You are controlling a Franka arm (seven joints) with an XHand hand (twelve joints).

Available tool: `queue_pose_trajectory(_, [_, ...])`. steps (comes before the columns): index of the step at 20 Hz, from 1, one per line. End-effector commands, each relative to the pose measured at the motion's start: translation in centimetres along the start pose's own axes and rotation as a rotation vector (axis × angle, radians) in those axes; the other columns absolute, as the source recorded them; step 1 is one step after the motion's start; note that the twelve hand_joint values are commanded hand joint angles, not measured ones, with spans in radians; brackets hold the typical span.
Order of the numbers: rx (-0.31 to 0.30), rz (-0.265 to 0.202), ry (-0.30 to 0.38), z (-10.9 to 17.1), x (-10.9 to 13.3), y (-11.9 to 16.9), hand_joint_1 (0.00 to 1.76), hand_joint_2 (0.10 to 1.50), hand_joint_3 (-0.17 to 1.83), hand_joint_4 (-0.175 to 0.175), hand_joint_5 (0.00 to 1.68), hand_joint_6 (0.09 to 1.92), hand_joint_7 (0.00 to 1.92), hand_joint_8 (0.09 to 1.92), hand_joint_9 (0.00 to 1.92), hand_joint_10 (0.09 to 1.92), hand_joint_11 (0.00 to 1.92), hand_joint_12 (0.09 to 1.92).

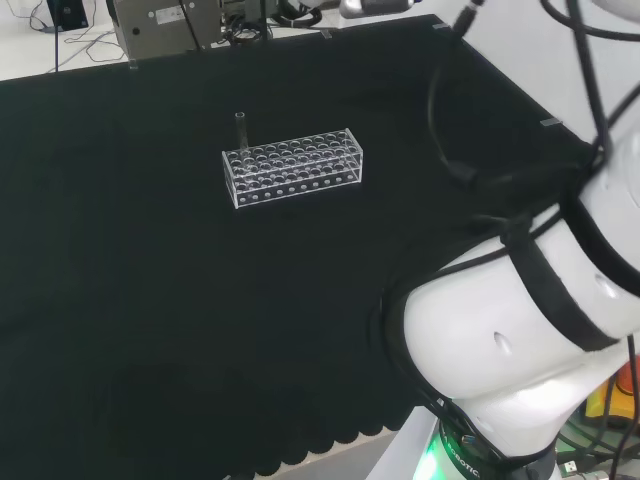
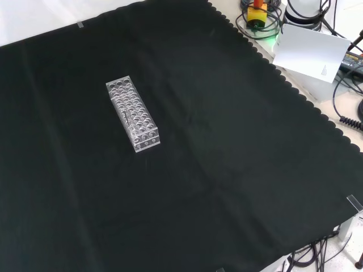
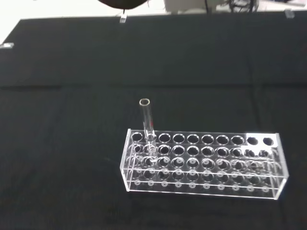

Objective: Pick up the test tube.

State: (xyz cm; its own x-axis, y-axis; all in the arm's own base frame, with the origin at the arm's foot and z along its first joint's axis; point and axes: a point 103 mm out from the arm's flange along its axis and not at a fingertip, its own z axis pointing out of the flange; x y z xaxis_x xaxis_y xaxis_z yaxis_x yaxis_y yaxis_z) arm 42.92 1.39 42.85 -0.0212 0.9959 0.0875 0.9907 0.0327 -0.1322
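One clear glass test tube (image 3: 146, 123) stands upright in a clear plastic rack w/ rows of round holes (image 3: 204, 163), in a hole near one end; open mouth well above the rack top. Head view: tube (image 1: 240, 131) at the rack's (image 1: 293, 166) far left corner. Rack sits alone on the desk under black cloth w/ scalloped edge (image 2: 227, 187), other holes look empty. Front view: rack (image 2: 133, 114) left of centre, tube itself hard to pick out there.

Step in hand (judged): approach, nothing grasped yet. Robot hand state: cannot tell from these views. White arm links (image 1: 530, 330) at head view's right, well apart from the rack.

To do it well:
- come down from above, centred on the tube's free upper part
- pinch above the rack top, clear of the rack wall
- lift straight up along the tube axis until the bottom is out; any tilt may bind it in the hole or drag the light rack along
- tube is thin glass, smooth, prob. slippery; close slowly.

Hard to see:
- tube's lower part blends w/ rack layers, depth of seating unclear
- small reddish mark on the tube in wrist view, can't say what
- whether the tube holds liquid: can't tell.
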Motion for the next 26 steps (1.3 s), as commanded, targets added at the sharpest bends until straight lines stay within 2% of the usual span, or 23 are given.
queue_pose_trajectory(1, [0.083, -0.051, 0.021, 2.8, 0.3, 7.3, 0.94, 1.02, -0.17, -0.125, 0.39, 0.12, 0.33, 0.91, 0.34, 0.94, 0.20, 1.55])
queue_pose_trajectory(6, [0.131, -0.062, 0.010, 5.0, 0.7, 9.9, 0.94, 1.02, -0.17, -0.126, 0.39, 0.13, 0.35, 0.91, 0.37, 0.93, 0.22, 1.54])
queue_pose_trajectory(11, [0.163, -0.051, 0.011, 6.6, 0.6, 12.5, 0.94, 1.02, -0.17, -0.131, 0.40, 0.14, 0.38, 0.90, 0.40, 0.91, 0.23, 1.53])
queue_pose_trajectory(20, [0.229, -0.046, -0.005, 10.0, 1.0, 15.6, 0.97, 1.03, -0.17, -0.140, 0.42, 0.21, 0.49, 0.87, 0.50, 0.87, 0.31, 1.50])
queue_pose_trajectory(26, [0.265, -0.062, -0.014, 12.4, 1.9, 16.7, 0.99, 1.03, -0.17, -0.148, 0.39, 0.38, 0.64, 0.86, 0.59, 0.83, 0.37, 1.47])
